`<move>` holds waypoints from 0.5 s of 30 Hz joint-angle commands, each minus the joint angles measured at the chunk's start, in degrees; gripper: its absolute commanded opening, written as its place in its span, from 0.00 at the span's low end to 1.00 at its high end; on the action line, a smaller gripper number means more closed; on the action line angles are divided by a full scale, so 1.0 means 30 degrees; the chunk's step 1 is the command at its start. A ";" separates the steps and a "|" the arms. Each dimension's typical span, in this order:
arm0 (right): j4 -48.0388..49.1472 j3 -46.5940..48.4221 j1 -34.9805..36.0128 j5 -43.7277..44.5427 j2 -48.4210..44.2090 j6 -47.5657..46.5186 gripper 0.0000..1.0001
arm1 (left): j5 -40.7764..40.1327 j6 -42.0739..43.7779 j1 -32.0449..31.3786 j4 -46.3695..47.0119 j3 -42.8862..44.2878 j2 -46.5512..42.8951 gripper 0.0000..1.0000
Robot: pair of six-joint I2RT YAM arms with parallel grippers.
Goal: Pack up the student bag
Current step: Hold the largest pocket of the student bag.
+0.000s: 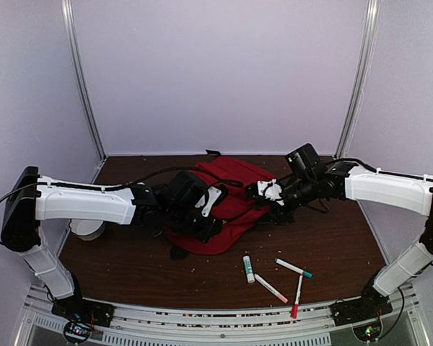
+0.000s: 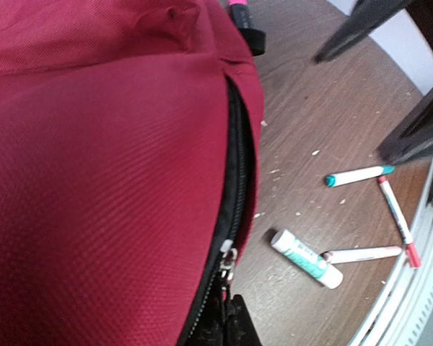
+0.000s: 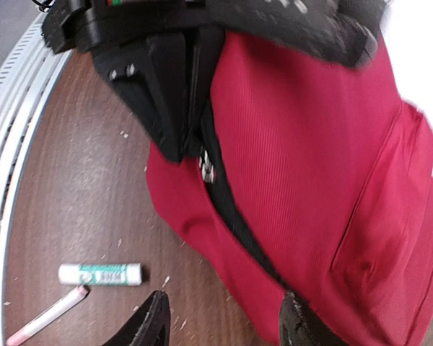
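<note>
The red student bag (image 1: 227,189) lies flat at the table's middle. It fills about half of both the left wrist view (image 2: 108,166) and the right wrist view (image 3: 310,166). Its black zipper (image 2: 238,166) runs along the edge to a metal slider (image 2: 227,263). My left gripper (image 1: 204,207) is shut on the black zipper pull (image 2: 231,324); its fingers (image 3: 166,94) meet just above the slider (image 3: 206,169). My right gripper (image 3: 224,321) is open and empty, hovering over the bag's edge near the zipper. It also shows in the top view (image 1: 267,192).
A white and green glue stick (image 1: 248,269) (image 2: 307,258) (image 3: 101,274), a teal-capped pen (image 1: 294,268) (image 2: 357,175) and two red-tipped pens (image 1: 271,288) (image 1: 296,296) lie on the brown table in front of the bag. A white roll (image 1: 86,229) sits under the left arm.
</note>
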 commanded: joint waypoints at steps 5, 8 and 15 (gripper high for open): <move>0.3858 0.0961 0.1824 0.3029 0.2145 -0.0699 0.55 | 0.2391 0.0236 0.0125 0.1355 0.0237 -0.0611 0.00; 0.4757 0.0606 0.2235 0.3855 0.2541 -0.1167 0.60 | 0.2730 0.0228 0.0209 0.1126 0.0264 -0.0777 0.00; 0.5463 0.0372 0.2879 0.4995 0.3331 -0.1656 0.56 | 0.2879 0.0007 0.0359 0.0990 0.0240 -0.1078 0.00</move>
